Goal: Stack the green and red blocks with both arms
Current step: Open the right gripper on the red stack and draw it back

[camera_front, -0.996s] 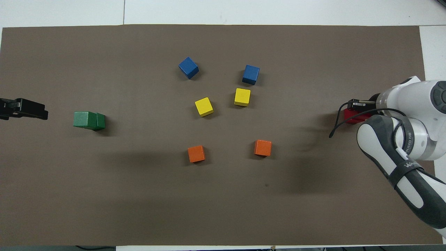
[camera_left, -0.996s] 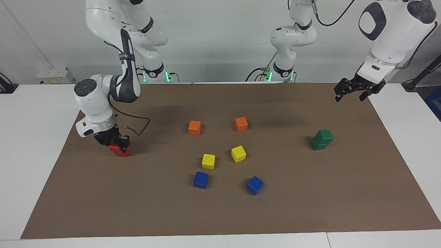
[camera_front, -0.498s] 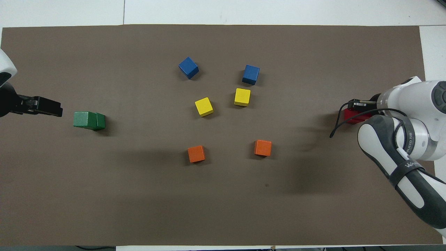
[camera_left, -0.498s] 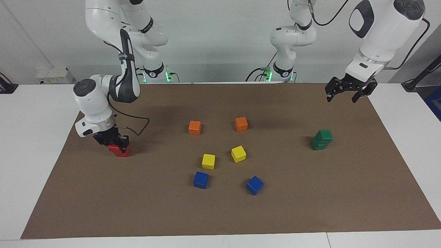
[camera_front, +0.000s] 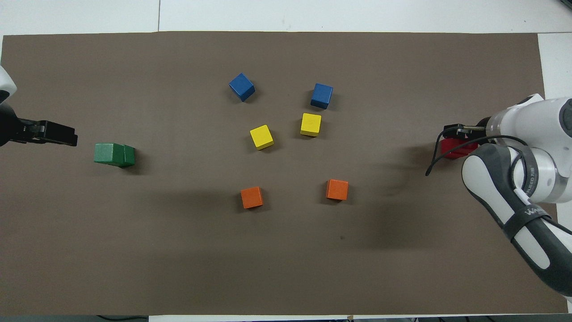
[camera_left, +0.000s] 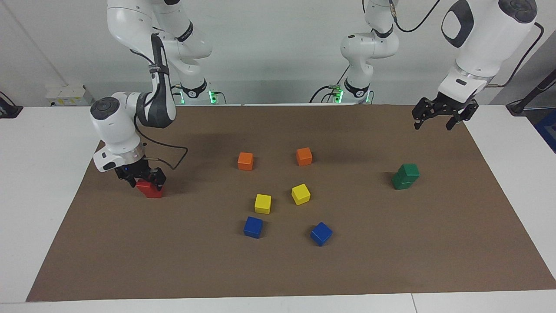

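Observation:
Two green blocks (camera_left: pixel 406 176) (camera_front: pixel 114 155) stand stacked toward the left arm's end of the mat, the upper cube shifted a little off the lower. Red block (camera_left: pixel 151 190) (camera_front: pixel 452 150) sits toward the right arm's end, its top partly hidden by my right gripper (camera_left: pixel 146 180) (camera_front: pixel 456 134). That gripper is open, with its fingers standing on either side of the red top. Whether one red cube or two stand there I cannot tell. My left gripper (camera_left: pixel 438 118) (camera_front: pixel 62 135) hangs open and empty in the air over the mat's edge, apart from the green stack.
In the middle of the brown mat (camera_left: pixel 391 243) lie two orange cubes (camera_left: pixel 245 161) (camera_left: pixel 304 156), two yellow cubes (camera_left: pixel 263 203) (camera_left: pixel 300 194) and two blue cubes (camera_left: pixel 253 227) (camera_left: pixel 321 233). White table borders the mat.
My right gripper has opened around the red block and lifted slightly. My left gripper has drifted a little toward the green stack, staying open.

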Available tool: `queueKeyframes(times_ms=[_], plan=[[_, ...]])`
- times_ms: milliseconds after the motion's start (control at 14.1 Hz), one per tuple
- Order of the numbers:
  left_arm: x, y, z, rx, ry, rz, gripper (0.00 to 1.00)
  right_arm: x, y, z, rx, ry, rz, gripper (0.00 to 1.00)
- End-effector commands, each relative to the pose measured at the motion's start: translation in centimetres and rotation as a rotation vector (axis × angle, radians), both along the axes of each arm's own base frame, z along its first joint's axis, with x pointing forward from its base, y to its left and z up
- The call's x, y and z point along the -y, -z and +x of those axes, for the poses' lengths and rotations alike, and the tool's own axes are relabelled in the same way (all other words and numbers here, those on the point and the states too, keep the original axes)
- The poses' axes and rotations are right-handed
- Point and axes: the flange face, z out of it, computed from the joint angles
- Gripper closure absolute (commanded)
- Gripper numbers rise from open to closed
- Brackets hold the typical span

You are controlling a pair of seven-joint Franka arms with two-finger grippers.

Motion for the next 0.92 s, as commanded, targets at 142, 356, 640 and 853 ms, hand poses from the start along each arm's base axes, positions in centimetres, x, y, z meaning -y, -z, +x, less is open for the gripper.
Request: queueKeyframes(times_ms=[142,356,640,853], plan=[[-0.2,-0.5,-0.1,0.009,-0.004,-0.006,0.0,-2.1,-11.4,1.3,-0.09,-0.063,0.019,0.0],[0.0,-0.6,-0.2,0.01,0.0,-0.006,0.0,-3.2,-16.8,-1.0,-0.06,-0.086,0.019,0.0],[-0.8,-0.8,-0.3,0.012,-0.014,-0.006,0.0,-4.2,-19.8,-3.2,-0.076,-0.101,0.026,0.0],[-0.8,-0.8,-0.3,0.012,-0.015,-0.006,0.0,-4.7,-20.1,-3.1,-0.07,-0.111,0.025,0.0]])
